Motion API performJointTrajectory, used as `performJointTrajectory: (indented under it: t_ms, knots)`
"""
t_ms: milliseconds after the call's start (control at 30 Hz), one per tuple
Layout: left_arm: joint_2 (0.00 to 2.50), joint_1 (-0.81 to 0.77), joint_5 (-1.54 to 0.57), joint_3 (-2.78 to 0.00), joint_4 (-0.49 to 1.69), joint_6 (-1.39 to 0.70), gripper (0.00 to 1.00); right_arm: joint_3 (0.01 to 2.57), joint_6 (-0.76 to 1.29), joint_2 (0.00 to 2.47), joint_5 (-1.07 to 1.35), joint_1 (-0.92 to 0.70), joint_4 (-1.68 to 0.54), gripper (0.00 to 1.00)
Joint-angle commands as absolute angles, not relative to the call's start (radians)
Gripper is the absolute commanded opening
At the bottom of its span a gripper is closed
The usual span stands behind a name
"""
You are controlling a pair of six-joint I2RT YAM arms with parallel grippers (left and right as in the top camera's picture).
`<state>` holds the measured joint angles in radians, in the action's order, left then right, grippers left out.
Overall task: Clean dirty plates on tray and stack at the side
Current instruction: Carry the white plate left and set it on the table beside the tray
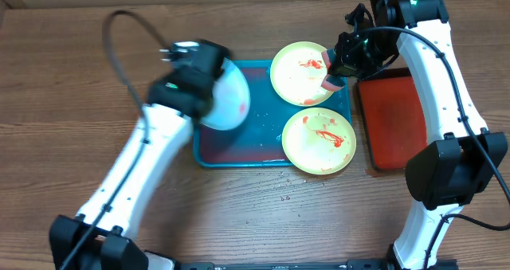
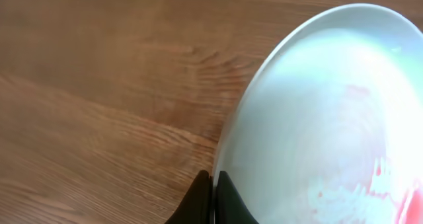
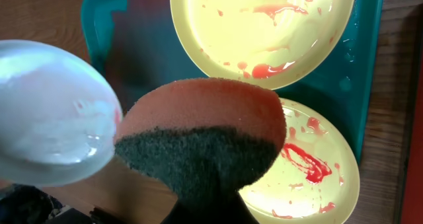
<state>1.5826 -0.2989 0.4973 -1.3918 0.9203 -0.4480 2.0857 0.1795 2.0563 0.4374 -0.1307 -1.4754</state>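
My left gripper (image 1: 209,80) is shut on the rim of the light blue plate (image 1: 229,101) and holds it tilted above the left part of the turquoise tray (image 1: 239,152). In the left wrist view the fingers (image 2: 213,196) pinch the plate's edge (image 2: 330,112), which has red smears. Two yellow-green plates with red sauce lie on the tray, one at the back (image 1: 301,72) and one at the front right (image 1: 319,141). My right gripper (image 1: 335,69) is shut on an orange sponge with a dark scouring side (image 3: 205,131), held above the back plate's right edge.
A dark red tray with a black rim (image 1: 392,119) lies right of the turquoise tray. In the right wrist view the two yellow-green plates (image 3: 264,32) (image 3: 310,171), the blue plate (image 3: 46,112) and the tray floor (image 3: 142,49) show. Bare wooden table lies all around.
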Motion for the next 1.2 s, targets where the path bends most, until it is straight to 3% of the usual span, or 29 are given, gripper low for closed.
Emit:
performJointTrajectory:
  t_ms: [0,300,467,900,967,1167]
  knots:
    - [1.586,-0.124,0.272,-1.380,0.908,-0.499,0.04,2.096,0.178,2.038,0.437,-0.129,-1.471,0.04]
    - [1.599,0.194,0.292,-1.294,0.873,-0.660,0.04,2.096,0.178,2.038,0.437,-0.129,-1.471,0.04]
    - [1.599,0.202,0.325,-1.206,0.793,-0.669,0.04,2.096,0.179,2.038,0.437,-0.129,-1.472,0.04]
    - [1.599,0.200,0.407,-0.902,0.551,-0.938,0.04,2.096,0.178,2.038,0.437,-0.129,-1.472,0.04]
    - [1.599,0.200,0.406,-0.875,0.518,-0.947,0.13,2.096,0.178,2.038,0.437,-0.129,-1.472,0.04]
    - [1.599,0.195,0.406,-0.862,0.479,-0.882,0.63,2.096,0.178,2.038,0.437,-0.129,-1.472,0.04]
